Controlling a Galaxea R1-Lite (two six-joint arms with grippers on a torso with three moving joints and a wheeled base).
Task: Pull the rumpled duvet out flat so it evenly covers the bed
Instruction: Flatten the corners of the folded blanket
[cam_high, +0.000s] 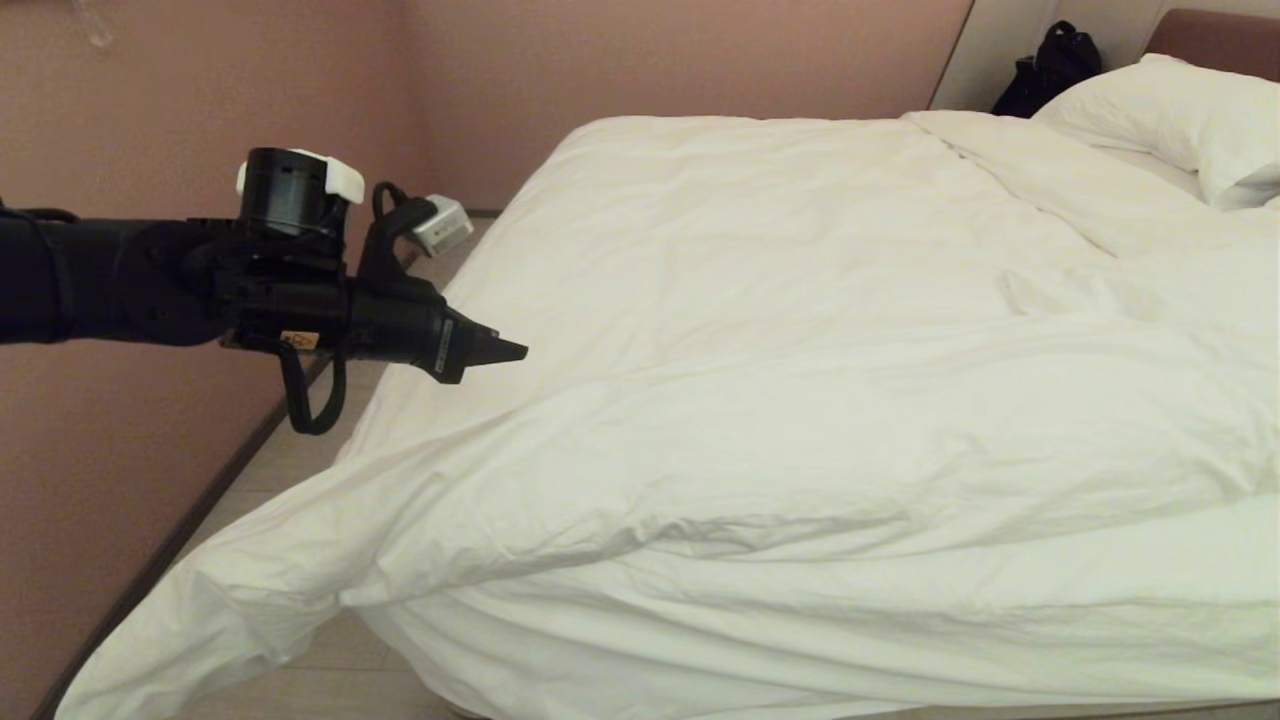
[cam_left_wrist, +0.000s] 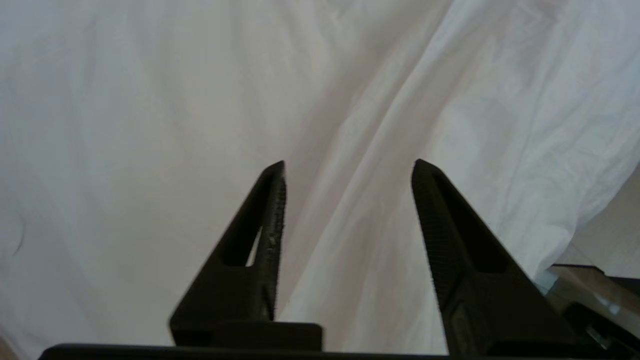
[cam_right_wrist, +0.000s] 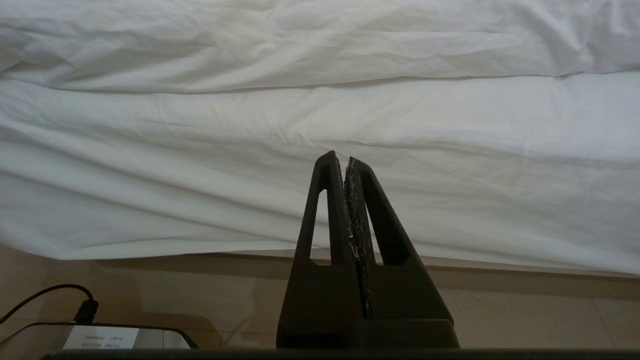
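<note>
Duvet (cam_high: 760, 330) lies below the released left tool (cam_high: 500, 350), apart from it.

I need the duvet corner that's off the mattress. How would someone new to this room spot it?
Start at the wide white bed by the pink wall. Its puffy, creased white duvet spills over the near left corner. That trailing flap alone lies on the floor, below the black left gripper.

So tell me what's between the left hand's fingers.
Nothing: in the left wrist view the left hand is open, with only the duvet beyond.
</note>
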